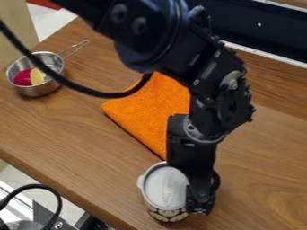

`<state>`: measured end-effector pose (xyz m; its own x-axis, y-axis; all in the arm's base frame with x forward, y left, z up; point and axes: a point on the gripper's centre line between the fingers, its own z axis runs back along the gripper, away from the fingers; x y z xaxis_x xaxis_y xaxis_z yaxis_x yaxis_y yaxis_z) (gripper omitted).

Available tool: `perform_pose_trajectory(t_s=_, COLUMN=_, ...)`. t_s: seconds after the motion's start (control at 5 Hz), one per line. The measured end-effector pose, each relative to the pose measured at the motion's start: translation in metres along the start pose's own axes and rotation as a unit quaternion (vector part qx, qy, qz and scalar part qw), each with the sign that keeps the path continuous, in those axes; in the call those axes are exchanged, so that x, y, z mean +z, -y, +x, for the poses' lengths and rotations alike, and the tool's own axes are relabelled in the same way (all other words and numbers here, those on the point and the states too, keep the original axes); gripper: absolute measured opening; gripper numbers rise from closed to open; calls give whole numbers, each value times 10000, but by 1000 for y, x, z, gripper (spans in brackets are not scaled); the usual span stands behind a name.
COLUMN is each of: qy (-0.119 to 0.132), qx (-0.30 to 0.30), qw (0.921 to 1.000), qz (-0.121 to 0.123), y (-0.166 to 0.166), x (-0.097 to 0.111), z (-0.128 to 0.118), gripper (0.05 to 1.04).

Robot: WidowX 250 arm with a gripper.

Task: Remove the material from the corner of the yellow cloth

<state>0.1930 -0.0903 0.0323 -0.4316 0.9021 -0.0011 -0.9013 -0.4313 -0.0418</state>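
The black gripper point(199, 200) hangs low over the table's front part, against or just in front of the right side of a lidded cup. The cup point(165, 191) has a whitish lid and a dark-and-cream patterned body, and stands upright. Its right side is hidden behind the gripper, so I cannot tell whether it is held. Behind the cup lies a folded cloth point(146, 110), which looks orange; the arm covers its right part. The cup is close to the cloth's front corner, and whether they touch is unclear.
A small metal pan point(37, 90) with a red-pink and a yellow piece inside stands at the left, handle toward the back. The wooden table's point(66, 152) front edge runs diagonally past the cup. A black cable loops over the table's left half.
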Motion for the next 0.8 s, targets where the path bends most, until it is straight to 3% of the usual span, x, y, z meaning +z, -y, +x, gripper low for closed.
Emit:
perform_pose_trajectory(t_s=0.4, qy=154, qx=-574, qw=9981, qz=-170, y=-6, x=-1, z=9, gripper=999)
perform_pose_trajectory(t_s=0.8, qy=340, qx=-1332, qw=9905, qz=-64, y=-5, x=-1, z=17, gripper=999)
